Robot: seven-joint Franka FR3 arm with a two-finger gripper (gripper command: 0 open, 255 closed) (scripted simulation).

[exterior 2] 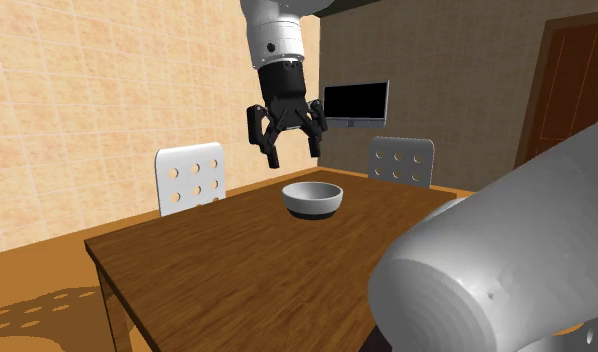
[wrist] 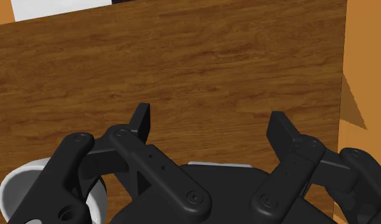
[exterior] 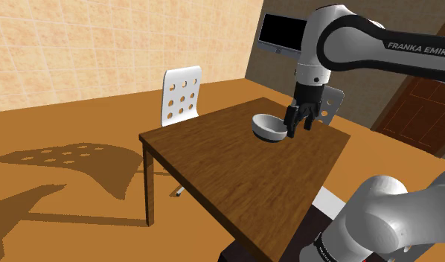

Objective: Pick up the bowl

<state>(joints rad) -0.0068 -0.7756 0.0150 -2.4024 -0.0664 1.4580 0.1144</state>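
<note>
A grey-white bowl (exterior: 269,127) with a dark base stands upright on the brown wooden table (exterior: 213,160), toward the far side. In the second exterior view the bowl (exterior 2: 312,199) sits below my black gripper (exterior 2: 291,153), which hangs in the air above it with fingers apart and nothing between them. In the shoulder view the gripper (exterior: 301,129) overlaps the bowl's right rim. In the wrist view the gripper (wrist: 213,125) is open over bare table, and the bowl's rim (wrist: 17,188) peeks out beside the hand, partly hidden by it.
Two white perforated chairs stand at the table's far sides (exterior 2: 190,177) (exterior 2: 402,160). A dark screen (exterior 2: 355,103) hangs on the back wall. The table's edge (wrist: 342,95) lies near the gripper, with orange floor beyond.
</note>
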